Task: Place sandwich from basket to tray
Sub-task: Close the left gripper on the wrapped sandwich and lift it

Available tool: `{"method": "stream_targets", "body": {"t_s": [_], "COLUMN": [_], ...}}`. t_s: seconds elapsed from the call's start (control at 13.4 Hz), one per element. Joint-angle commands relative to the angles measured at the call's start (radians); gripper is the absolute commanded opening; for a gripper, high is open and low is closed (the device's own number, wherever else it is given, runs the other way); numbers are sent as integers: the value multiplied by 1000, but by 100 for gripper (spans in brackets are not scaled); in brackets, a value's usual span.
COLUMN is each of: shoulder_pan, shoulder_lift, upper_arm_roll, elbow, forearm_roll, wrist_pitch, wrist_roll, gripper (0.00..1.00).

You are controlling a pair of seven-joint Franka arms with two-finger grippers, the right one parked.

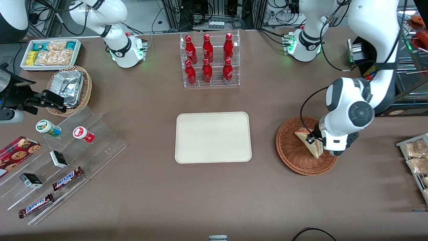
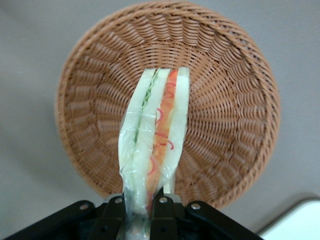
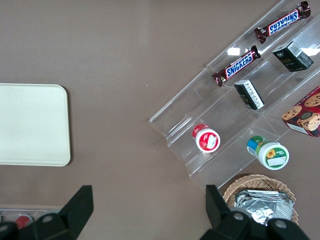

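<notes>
The sandwich [image 1: 310, 143] is a plastic-wrapped wedge of pale bread with green, orange and red layers, and it hangs above the reddish-brown wicker basket [image 1: 293, 157]. My left gripper [image 1: 315, 138] is shut on one end of it, over the basket. In the left wrist view the sandwich [image 2: 156, 127] stands out from the gripper [image 2: 143, 204], with the basket [image 2: 230, 125] below it and nothing else in it. The cream tray [image 1: 213, 137] lies flat beside the basket toward the parked arm's end, with nothing on it; a corner of the tray [image 2: 296, 225] shows here too.
A clear rack of red bottles [image 1: 210, 60] stands farther from the front camera than the tray. Toward the parked arm's end are a stepped acrylic display [image 1: 63, 157] with snack bars and cups, a foil-filled basket [image 1: 69, 88] and a white snack box [image 1: 50, 53]. Packaged snacks [image 1: 416, 157] lie at the working arm's end.
</notes>
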Motion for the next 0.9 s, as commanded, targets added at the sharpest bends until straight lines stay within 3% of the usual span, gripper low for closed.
{"method": "stream_targets", "body": {"t_s": [0.0, 0.37, 0.82], "shoulder_pan": [-14, -29, -196], "shoulder_lift": [-4, 11, 116], "upper_arm_roll": [-20, -167, -173], "elbow": [155, 275, 353], "forearm_roll": [6, 3, 11], "wrist_pitch": [-197, -268, -254], "wrist_roll": [-1, -26, -27], "gripper": [0, 0, 0]}}
